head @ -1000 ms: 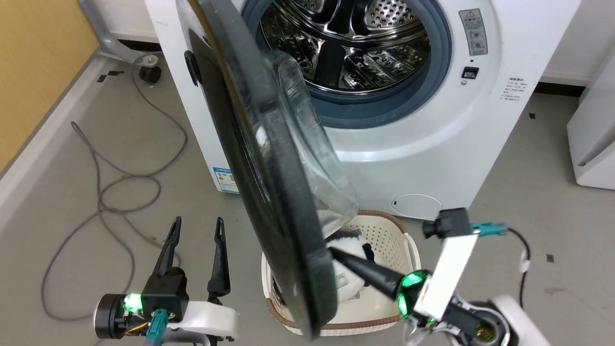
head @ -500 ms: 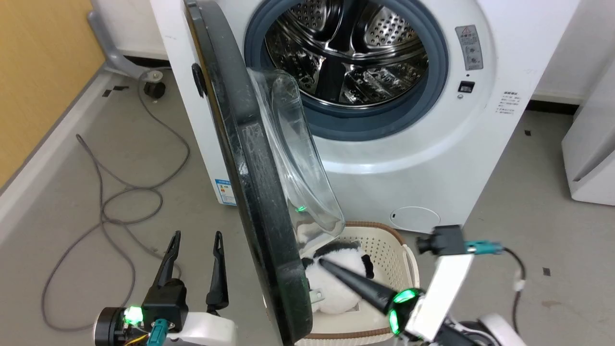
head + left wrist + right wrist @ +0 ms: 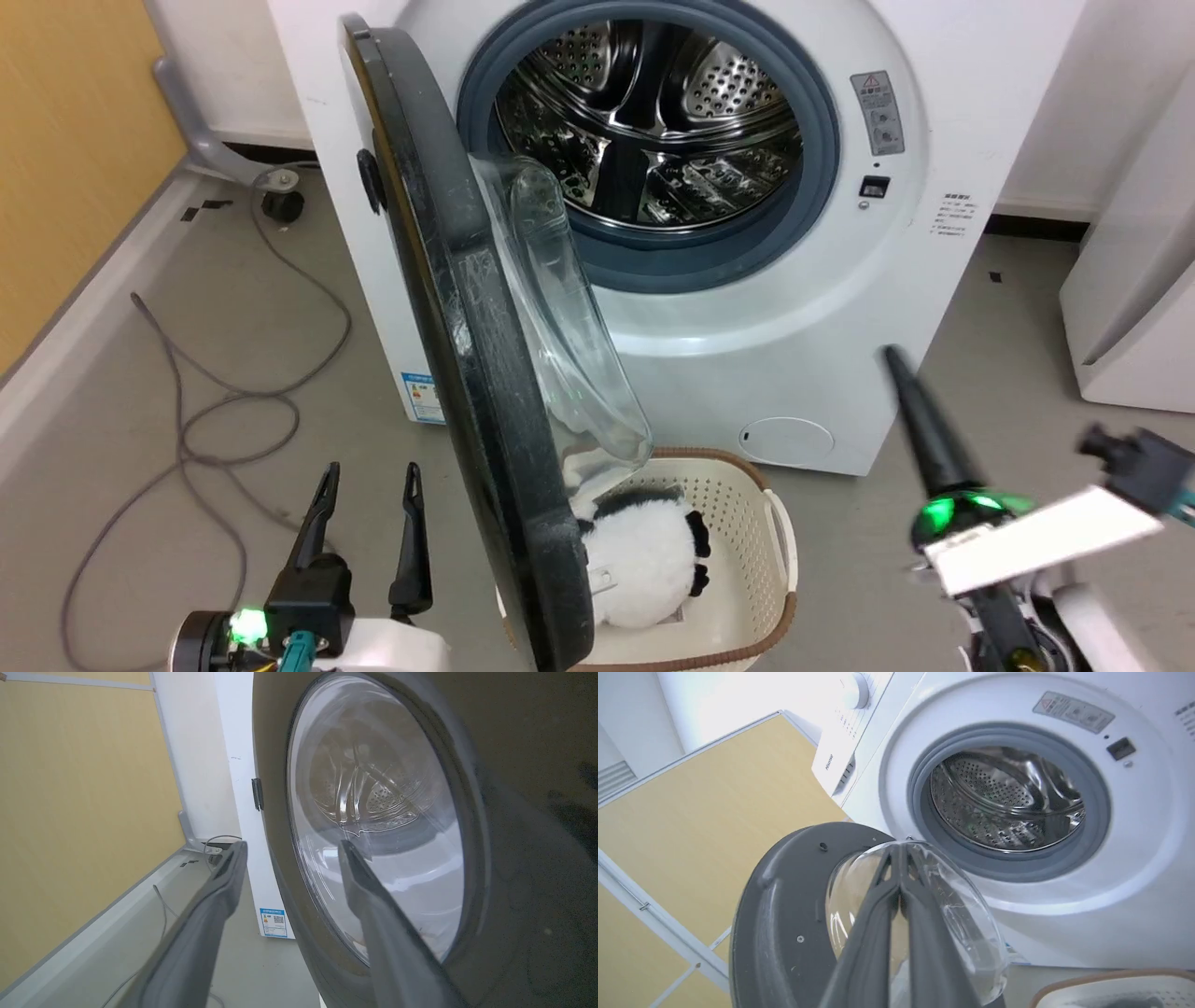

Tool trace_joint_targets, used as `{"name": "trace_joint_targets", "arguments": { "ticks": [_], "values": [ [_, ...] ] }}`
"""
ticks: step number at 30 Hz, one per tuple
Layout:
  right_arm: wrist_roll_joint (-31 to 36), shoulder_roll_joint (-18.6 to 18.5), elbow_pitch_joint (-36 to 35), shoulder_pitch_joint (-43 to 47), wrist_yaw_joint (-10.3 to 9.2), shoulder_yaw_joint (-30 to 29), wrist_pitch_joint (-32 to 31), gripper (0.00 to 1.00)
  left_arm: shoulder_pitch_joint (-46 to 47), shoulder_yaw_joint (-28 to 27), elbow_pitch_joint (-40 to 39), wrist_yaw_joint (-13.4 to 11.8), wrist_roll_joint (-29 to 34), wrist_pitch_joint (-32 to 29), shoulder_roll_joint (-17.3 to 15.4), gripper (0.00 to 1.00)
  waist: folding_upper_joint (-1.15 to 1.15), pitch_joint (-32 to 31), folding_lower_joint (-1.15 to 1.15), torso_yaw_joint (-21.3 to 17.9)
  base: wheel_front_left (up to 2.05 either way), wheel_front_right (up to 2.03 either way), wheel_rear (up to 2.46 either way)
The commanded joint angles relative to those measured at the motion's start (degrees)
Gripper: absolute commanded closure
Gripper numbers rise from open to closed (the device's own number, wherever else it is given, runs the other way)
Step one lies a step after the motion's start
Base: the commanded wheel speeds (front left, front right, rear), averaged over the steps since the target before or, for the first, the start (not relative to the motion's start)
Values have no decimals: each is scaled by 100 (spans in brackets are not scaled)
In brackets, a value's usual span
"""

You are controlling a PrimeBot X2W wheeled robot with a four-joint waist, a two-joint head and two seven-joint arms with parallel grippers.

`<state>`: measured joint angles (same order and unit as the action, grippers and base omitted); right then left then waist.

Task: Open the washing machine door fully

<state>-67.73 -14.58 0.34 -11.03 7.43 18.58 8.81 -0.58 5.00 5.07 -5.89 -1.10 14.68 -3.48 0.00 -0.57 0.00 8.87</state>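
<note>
The washing machine door (image 3: pixel 471 373) stands swung out from the washing machine (image 3: pixel 747 355), hung on its hinge (image 3: pixel 369 180) at the left of the opening and seen almost edge-on from the head camera. Its glossy black front faces left and its clear glass bowl (image 3: pixel 560 355) bulges right, toward the uncovered steel drum (image 3: pixel 653 131) and the grey rubber ring (image 3: pixel 691 271) around it. The door's lower edge hangs in front of the left part of a cream laundry basket (image 3: pixel 747 495), which sits on the floor just before the machine and holds a black-and-white plush toy (image 3: pixel 644 569). The left gripper (image 3: pixel 370 471) is low at the left, just beside the door's front face, its fingers released, spread apart and empty. In the left wrist view one finger crosses the door's glass, but I cannot tell whether it touches. The right gripper (image 3: pixel 894 359) is in the air to the right of the basket, well apart from the door, in front of the machine's lower right corner. Its fingers are clenched together on nothing, as the right wrist view shows. A blue label sticker (image 3: pixel 423 385) sits low on the machine's left side, a small round hatch (image 3: pixel 786 441) low on its front, and a grey cable (image 3: pixel 233 401) loops over the floor at the left.
</note>
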Motion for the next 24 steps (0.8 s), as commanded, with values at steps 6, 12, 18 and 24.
{"name": "trace_joint_targets", "arguments": {
  "ticks": [6,12,18,24],
  "values": [
    [1639,-183,283,12,6,-625,609,100,-173,-50,-23,-22,30,32,-50,0,0,-71,0,-126,0,0,0],
    [4367,430,-346,346,6,-1877,617,100,-211,-116,-53,-47,16,32,-54,0,0,-75,0,-246,0,0,0],
    [6159,743,-654,839,6,-2153,618,100,-212,-139,-63,-42,15,32,-49,0,0,-66,0,-331,0,0,0],
    [6469,1001,-451,1283,6,-2370,619,100,-212,-151,-76,-33,19,32,-45,0,0,-51,0,-376,0,0,0]
  ]
}}
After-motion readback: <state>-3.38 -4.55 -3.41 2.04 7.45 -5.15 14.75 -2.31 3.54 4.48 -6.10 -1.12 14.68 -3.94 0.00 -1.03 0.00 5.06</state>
